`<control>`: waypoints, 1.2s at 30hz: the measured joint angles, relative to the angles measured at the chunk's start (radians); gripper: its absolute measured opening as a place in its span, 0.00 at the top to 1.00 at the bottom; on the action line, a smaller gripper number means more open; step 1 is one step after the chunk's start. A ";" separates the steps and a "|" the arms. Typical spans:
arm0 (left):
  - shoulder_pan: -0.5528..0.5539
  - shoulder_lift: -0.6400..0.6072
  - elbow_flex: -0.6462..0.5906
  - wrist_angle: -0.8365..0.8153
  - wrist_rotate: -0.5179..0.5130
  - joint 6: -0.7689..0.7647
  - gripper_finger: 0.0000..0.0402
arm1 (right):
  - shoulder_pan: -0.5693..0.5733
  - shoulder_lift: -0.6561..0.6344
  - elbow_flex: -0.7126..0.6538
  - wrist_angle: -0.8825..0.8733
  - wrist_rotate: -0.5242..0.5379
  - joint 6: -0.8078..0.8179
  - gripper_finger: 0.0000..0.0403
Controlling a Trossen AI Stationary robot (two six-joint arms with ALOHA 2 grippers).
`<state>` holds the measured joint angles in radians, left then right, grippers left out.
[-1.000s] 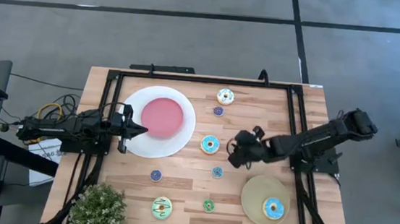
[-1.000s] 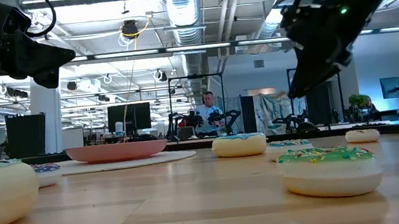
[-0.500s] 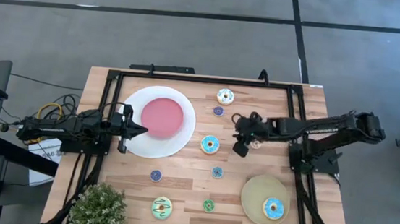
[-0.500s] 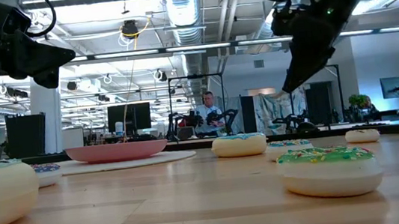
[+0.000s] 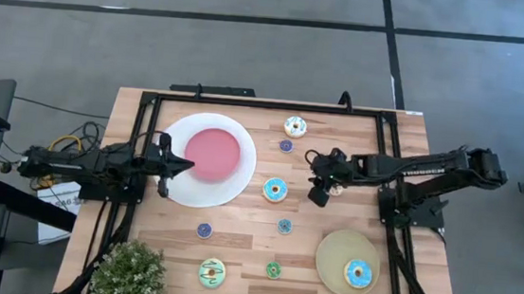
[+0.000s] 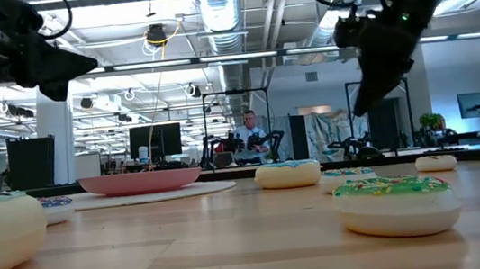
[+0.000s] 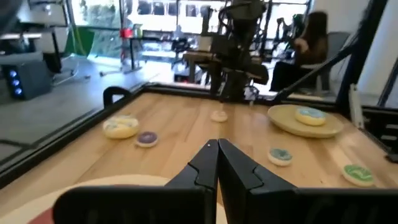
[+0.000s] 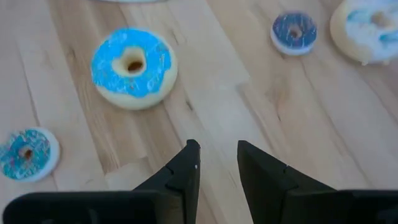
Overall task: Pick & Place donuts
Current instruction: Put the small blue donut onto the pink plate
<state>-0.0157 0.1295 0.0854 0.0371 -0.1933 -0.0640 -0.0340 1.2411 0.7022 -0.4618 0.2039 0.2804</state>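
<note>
the blue-iced donut [image 8: 133, 67] lies mid-worktop, beside the white plate [image 5: 203, 191]. the right gripper [image 5: 317, 192] hovers just beside it, empty, fingers narrowly parted; that gap may be too slim, so descending could nudge the donut away. left gripper [image 7: 217, 155] waits pinched closed over the plate.

Bare wood is seen directly below and ahead of the right gripper [image 5: 316, 192], whose fingers are parted by a narrow gap. Just beyond its tips, the way is clear; a blue-iced donut [image 8: 134, 67] lies off to the left, with a small teal donut [image 8: 25, 154] to one side and a small purple donut [image 8: 294, 31] farther off. The left gripper [image 5: 177, 165] is held over the rim of the white plate [image 5: 203, 192], fingers closed.
</note>
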 joint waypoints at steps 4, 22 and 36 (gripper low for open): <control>-0.066 0.184 0.071 -0.001 -0.110 -0.011 1.00 | -0.008 -0.036 -0.071 0.041 -0.018 0.023 0.76; -0.279 1.024 0.789 -0.768 -0.275 -0.560 1.00 | -0.280 -0.215 -0.229 0.421 -0.288 -0.297 0.76; -0.260 1.331 1.068 -0.966 -0.112 -0.796 0.81 | -0.339 -0.207 -0.229 0.410 -0.390 -0.333 0.76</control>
<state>-0.2755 1.4606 1.1539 -0.9290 -0.3056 -0.8599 -0.3729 1.0336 0.4728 -0.0515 -0.1856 -0.0525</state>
